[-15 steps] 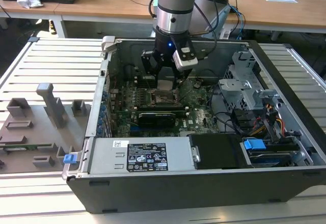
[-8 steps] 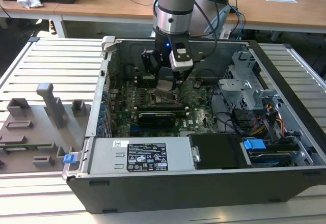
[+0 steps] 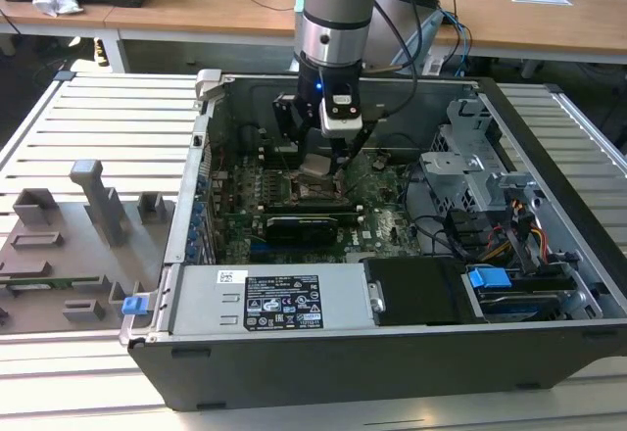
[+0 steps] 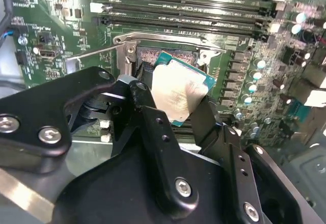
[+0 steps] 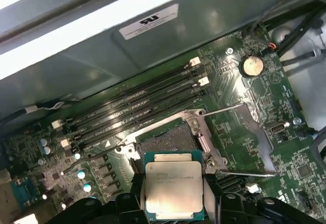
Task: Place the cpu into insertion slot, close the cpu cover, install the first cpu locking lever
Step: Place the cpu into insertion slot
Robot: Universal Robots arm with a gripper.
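Note:
My gripper is shut on the cpu, a small square chip with a silvery top, and holds it just above the motherboard inside the open computer case. In both wrist views the black fingers clamp the cpu by two opposite edges. The insertion slot lies open right beneath and slightly beyond the chip, with a metal frame around it. Thin locking levers stand swung out beside the slot. The cpu cover stands open beside the slot.
Long black memory slots run beside the insertion slot. A black expansion card sits near it in the exterior view. The case walls, a drive cage and cables surround the board. A grey fixture plate lies at the exterior view's left.

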